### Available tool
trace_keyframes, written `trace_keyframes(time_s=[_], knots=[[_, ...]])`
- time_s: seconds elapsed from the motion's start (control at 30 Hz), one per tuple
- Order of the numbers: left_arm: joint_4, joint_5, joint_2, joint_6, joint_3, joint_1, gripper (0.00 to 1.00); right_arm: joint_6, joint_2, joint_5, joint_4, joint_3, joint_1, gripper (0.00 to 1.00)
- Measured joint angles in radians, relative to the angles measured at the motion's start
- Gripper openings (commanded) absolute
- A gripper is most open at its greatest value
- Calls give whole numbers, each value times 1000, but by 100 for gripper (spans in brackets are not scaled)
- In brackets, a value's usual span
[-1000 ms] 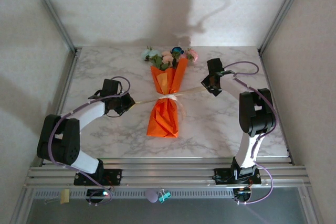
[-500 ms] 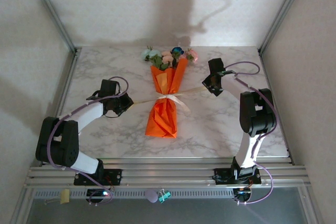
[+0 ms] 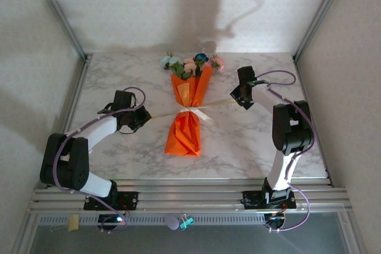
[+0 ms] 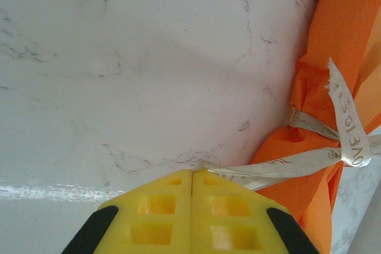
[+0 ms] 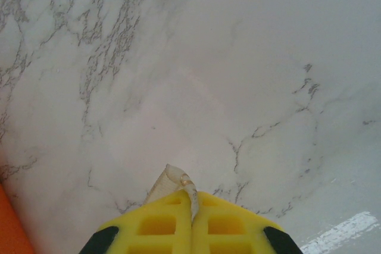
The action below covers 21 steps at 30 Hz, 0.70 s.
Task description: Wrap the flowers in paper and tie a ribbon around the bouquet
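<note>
1. Now you are clenching a ribbon (image 4: 286, 164) end in each gripper: left gripper (image 3: 143, 117) left of the bouquet (image 3: 186, 132), right gripper (image 3: 237, 96) right of it.
2. Be pulling evenly outward, tightening the ribbon without dragging the bouquet.

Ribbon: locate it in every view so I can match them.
Top external: ribbon at centre, tied across the orange paper.
Left wrist: lower right, from the left end effector to the paper.
Right wrist: bottom centre, pinched in the right end effector.
Shared landmark: the orange paper.
</note>
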Motion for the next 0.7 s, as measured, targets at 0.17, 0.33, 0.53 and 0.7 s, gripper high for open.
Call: trace_keyframes(time_s=[0.17,0.33,0.53,0.7], knots=[[-2,0,-11,0,-3,6,0,0,-2,0,0,-4,-6,0],[-19,-20,-14,3,-17,26,0,-4,-4,16,0,-6,-38,0],[-3,-12,-14,-25,-38,25,0,-4,-4,26,2,-5,-55,18],[7,-6,-18,-64,-29,16,64,11,-14,7,-64,20,-33,84]])
